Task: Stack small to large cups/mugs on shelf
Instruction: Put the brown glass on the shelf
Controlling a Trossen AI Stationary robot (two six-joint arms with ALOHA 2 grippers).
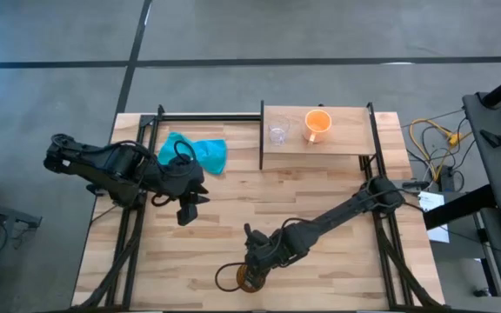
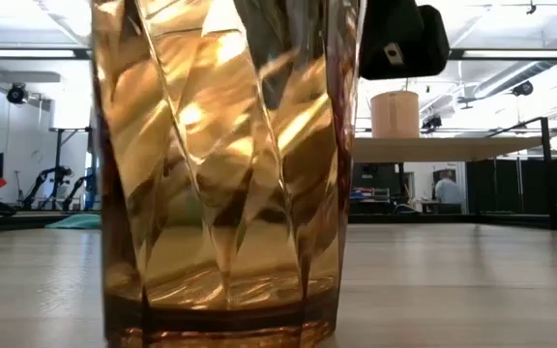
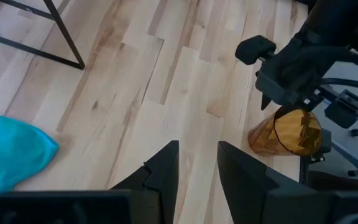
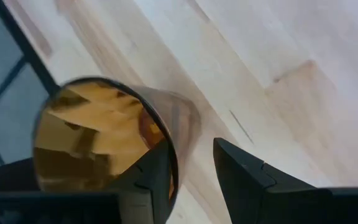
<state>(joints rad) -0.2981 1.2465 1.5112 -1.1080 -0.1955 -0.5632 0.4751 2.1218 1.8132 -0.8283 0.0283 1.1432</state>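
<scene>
The translucent amber cup stands upright on its base near the table's near edge; it fills the low view. My right gripper is open just above its rim. One finger is over the mouth and the other is outside the wall. The clear glass cup and the orange mug stand on the shelf at the far side. My left gripper is open and empty over the table's left half. My right gripper comes at the amber cup from above, with the rim's side between its two open fingers. Whether either finger touches the cup, I cannot tell. The cup stands on the table.
A teal cloth lies on the table left of the shelf, beside the black frame posts. Bare planks lie between the cup and the shelf. A person shows far off in the room.
</scene>
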